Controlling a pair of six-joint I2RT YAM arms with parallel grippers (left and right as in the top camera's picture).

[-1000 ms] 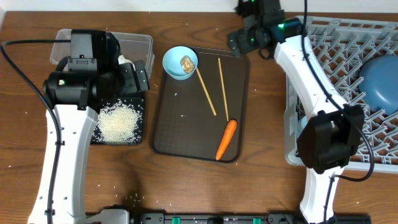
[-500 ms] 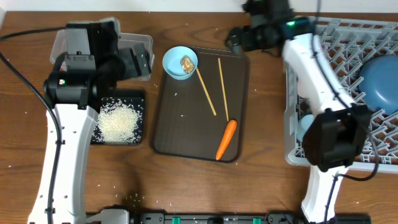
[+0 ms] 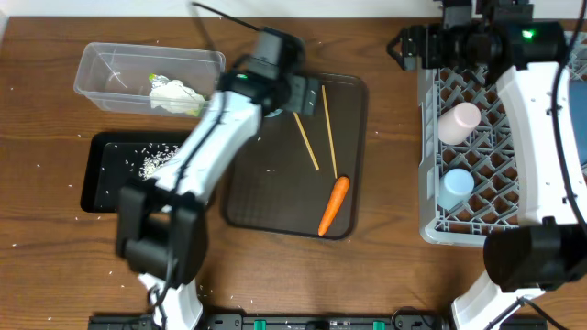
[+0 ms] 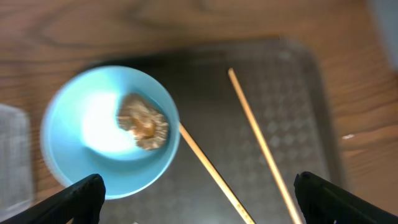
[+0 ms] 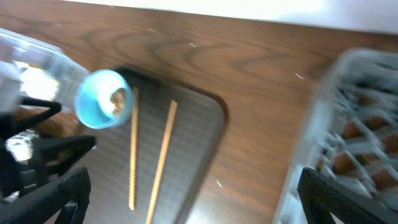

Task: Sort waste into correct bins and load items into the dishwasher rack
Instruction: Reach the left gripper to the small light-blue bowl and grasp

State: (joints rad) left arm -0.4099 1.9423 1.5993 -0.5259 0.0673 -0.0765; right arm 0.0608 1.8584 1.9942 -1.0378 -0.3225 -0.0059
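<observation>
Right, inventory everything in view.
clear plastic tub: one, clear, far left
crumpled white tissue: one, white, in tub
shallow black tray: one, black, left
white rice grains: many, white, black tray
dark brown serving tray: one, brown, centre
thin wooden chopsticks: two, pale, serving tray
orange carrot: one, orange, serving tray
small light blue bowl: one, blue, serving tray's far corner
brown food lump: one, brown, in bowl
grey lattice crate: one, grey, right
pinkish-white cup: one, pink, crate
light blue cup: one, blue, crate
left hand, right hand: two, black, open
</observation>
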